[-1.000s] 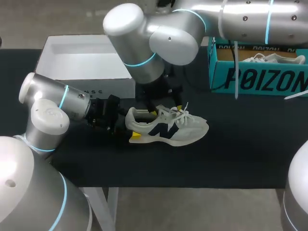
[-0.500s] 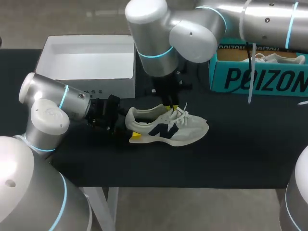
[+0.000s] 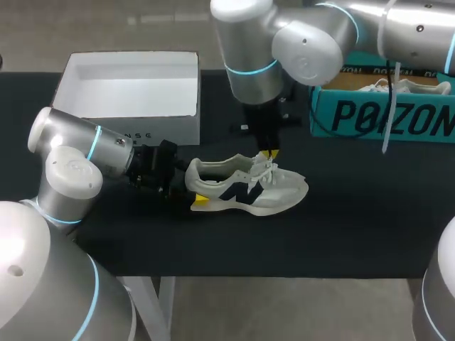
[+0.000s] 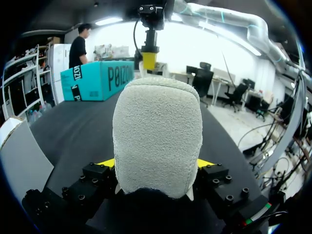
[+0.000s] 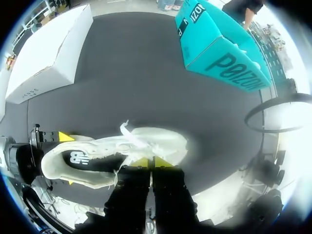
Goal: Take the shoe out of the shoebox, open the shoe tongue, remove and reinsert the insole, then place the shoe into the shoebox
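Note:
A pale grey shoe (image 3: 274, 193) with a dark logo lies on its sole on the black table, toe to the right. My left gripper (image 3: 193, 186) is closed across its heel (image 4: 156, 131), one yellow tip on each side and both touching it. My right gripper (image 3: 269, 154) comes down from above onto the lacing, its tips pressed together on the tongue (image 5: 152, 162); from the left wrist it shows beyond the heel as a yellow tip (image 4: 149, 57). The dark insole (image 5: 90, 161) is visible inside the shoe. The open white shoebox (image 3: 128, 131) stands behind the left arm.
A teal box (image 3: 384, 117) holding another white shoe stands at the back right, close behind my right arm. The table's front edge (image 3: 284, 275) runs a short way in front of the shoe.
My right arm has moved right, from over the shoe's opening to the laces, and its fingers have shut there. The left arm and the shoe have kept still.

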Robot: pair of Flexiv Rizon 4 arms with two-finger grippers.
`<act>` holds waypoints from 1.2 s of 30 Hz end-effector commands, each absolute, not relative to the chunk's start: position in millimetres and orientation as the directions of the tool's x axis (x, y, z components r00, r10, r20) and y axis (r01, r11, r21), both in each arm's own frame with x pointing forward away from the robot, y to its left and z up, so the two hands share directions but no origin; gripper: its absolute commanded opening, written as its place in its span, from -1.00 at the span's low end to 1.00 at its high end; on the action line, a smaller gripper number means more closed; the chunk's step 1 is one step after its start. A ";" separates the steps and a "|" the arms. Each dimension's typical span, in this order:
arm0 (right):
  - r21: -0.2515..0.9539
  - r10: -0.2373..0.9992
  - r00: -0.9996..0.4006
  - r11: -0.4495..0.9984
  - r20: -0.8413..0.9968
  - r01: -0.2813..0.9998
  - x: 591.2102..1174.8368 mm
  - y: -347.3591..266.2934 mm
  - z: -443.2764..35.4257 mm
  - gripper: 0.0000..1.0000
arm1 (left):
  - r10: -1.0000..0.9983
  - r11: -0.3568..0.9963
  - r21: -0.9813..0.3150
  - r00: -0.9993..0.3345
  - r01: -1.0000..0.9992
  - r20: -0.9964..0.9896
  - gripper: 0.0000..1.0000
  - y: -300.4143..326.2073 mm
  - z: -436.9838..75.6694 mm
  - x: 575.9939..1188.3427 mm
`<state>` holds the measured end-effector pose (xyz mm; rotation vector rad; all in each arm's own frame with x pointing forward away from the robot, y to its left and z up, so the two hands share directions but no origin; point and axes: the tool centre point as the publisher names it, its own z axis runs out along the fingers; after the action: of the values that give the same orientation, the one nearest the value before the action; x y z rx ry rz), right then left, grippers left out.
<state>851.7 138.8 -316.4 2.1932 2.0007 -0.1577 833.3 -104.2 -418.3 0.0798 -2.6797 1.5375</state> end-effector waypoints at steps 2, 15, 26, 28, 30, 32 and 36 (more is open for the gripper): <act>0.059 0.974 0.115 -0.106 -0.195 0.993 849.5 115.2 -311.3 -1.00 | -0.021 0.504 -0.861 -0.997 -0.070 0.070 -1.00 -104.0 -418.8 833.2; -0.007 0.961 0.156 -0.162 -0.226 0.987 841.1 94.9 -363.0 -1.00 | -0.021 0.504 -0.861 -0.997 -0.070 0.070 -1.00 -104.0 -418.8 833.2; -0.009 0.962 0.167 -0.173 -0.215 0.985 838.7 100.2 -375.4 -0.14 | -0.021 0.504 -0.861 -0.997 -0.070 0.070 -1.00 -104.0 -418.8 833.2; 0.004 0.962 0.169 -0.172 -0.213 0.985 840.3 99.0 -368.7 -0.10 | -0.021 0.504 -0.861 -0.997 -0.070 0.070 -1.00 -104.0 -418.8 833.2; 0.024 0.965 0.163 -0.162 -0.207 0.987 841.3 98.9 -358.1 -0.06 | -0.021 0.504 -0.861 -0.997 -0.070 0.070 -1.00 -104.0 -418.8 833.2; 0.040 0.967 0.151 -0.146 -0.207 0.988 841.7 99.9 -347.1 0.36 | -0.021 0.504 -0.861 -0.997 -0.070 0.070 -1.00 -104.0 -418.8 833.2; 0.088 0.981 0.079 -0.064 -0.178 0.994 846.7 104.1 -318.2 1.00 | -0.021 0.504 -0.861 -0.997 -0.070 0.070 -1.00 -104.0 -418.8 833.2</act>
<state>853.2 107.5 -344.1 2.2009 1.9840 -0.1656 833.2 -103.5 -418.8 0.0806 -2.6804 1.5367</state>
